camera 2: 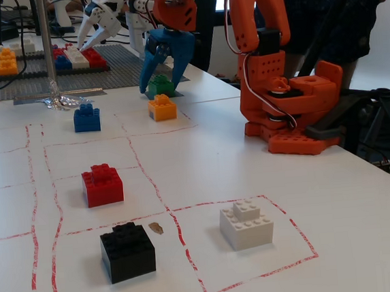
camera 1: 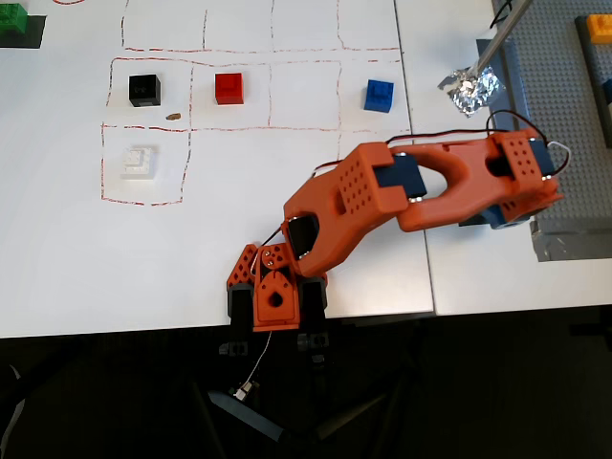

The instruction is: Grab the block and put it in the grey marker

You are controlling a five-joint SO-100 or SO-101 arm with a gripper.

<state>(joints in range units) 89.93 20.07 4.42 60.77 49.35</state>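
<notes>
reaching low over grey marker (camera 2: 151, 95), hand (camera 2: 162, 84) spread, fingers straddling green block (camera 2: 161, 86).

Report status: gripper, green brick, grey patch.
Blue two-finger gripper open, straddling the small green studded brick. Brick down on dark grey square patch. Orange studded brick just in front.

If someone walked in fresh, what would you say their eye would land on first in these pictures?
Probably the big orange arm, stretching from the table's near edge towards the right in the overhead view. In the fixed view its blue pincer stands spread around the green block, low over the grey marker just behind an orange brick. Red, black and white bricks sit in red-lined squares up front.
</notes>
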